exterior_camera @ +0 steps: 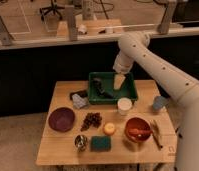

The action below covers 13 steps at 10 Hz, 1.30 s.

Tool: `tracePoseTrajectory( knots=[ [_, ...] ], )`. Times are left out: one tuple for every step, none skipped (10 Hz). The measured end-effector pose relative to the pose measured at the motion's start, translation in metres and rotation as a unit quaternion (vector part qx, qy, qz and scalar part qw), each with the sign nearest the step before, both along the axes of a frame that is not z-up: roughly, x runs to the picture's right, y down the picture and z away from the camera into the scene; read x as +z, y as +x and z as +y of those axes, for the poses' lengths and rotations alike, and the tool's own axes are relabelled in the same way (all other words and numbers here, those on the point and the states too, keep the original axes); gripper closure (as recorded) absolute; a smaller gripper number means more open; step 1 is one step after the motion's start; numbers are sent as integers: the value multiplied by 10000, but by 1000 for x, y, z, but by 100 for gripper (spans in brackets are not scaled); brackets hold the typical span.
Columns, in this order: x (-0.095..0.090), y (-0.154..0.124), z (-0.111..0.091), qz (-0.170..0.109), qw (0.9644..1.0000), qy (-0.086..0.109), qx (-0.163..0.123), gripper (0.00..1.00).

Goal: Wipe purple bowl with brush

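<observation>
The robot's pale claw hangs over the right part of a deep green plastic bin at the back of the light wooden table. I cannot tell if the claw is spread or pressed together. A small, dark, long brush lies inside the bin, just left of the claw and not touching it. The round, dark purple bowl sits well apart from the claw, down to its left, near the table's left edge. A white cup stands just below the claw, outside the bin. A bunch of dark grapes lies between the purple bowl and the cup. A red bowl sits lower still, near the front.
</observation>
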<state>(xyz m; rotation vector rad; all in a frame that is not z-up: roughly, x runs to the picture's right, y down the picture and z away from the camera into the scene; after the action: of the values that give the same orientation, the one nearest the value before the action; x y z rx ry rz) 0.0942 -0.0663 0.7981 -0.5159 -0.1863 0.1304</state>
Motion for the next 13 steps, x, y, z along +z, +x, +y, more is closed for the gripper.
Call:
tracePoseTrajectory(
  knots=[
    [7,-6,-2,79,9996,-101,237,20],
    [16,-13,-1,164,9984,-221,500,20],
    [22,-17,2,218,9974,-295,624,20],
    [32,-22,10,255,9965,-371,700,20],
    [41,-28,18,267,9961,-420,729,20],
    [49,-33,25,256,9959,-444,750,20],
    [57,-41,29,223,9958,-411,781,20],
    [60,-46,28,177,9959,-365,806,20],
    [66,-50,27,107,9957,-282,880,20],
    [71,-52,25,71,9953,-226,943,20],
    [76,-53,23,72,9948,-130,1004,20],
    [77,-53,22,75,9947,-108,1021,20],
    [77,-53,22,75,9947,-110,1022,20]
  ],
)
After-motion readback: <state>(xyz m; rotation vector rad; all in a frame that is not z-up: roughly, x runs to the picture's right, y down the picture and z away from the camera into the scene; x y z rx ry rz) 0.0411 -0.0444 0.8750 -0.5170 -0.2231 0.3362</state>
